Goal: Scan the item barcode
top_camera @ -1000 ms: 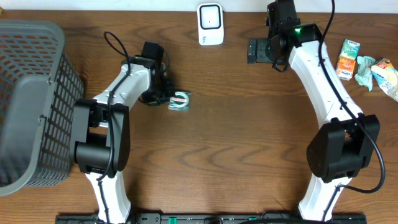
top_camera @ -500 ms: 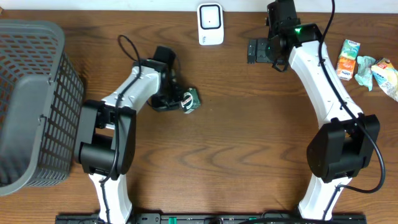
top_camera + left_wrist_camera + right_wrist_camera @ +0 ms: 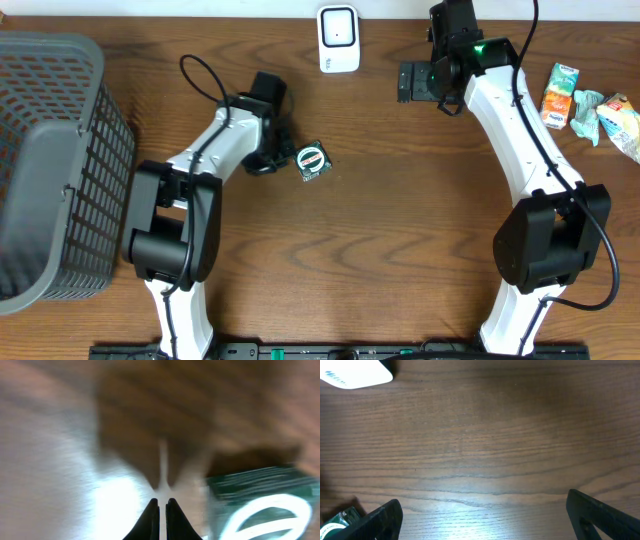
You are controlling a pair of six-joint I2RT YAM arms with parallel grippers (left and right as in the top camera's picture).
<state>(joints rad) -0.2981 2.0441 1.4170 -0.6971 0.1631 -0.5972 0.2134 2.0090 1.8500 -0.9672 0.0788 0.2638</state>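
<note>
The item is a small green packet with a white oval mark (image 3: 313,161), lying flat on the wooden table near the middle. It shows blurred at the lower right of the left wrist view (image 3: 260,505) and in the bottom left corner of the right wrist view (image 3: 339,522). My left gripper (image 3: 283,157) is shut and empty, its tips (image 3: 162,502) just left of the packet. The white scanner (image 3: 338,38) stands at the far edge and shows again in the right wrist view (image 3: 355,372). My right gripper (image 3: 405,82) hangs open and empty (image 3: 482,506) to the scanner's right.
A grey mesh basket (image 3: 50,160) fills the left side of the table. An orange juice carton (image 3: 560,95) and crinkled snack packets (image 3: 612,118) lie at the far right.
The left gripper, shut, swung to the right and the green packet slid right and turned with it. The right arm has not moved.
</note>
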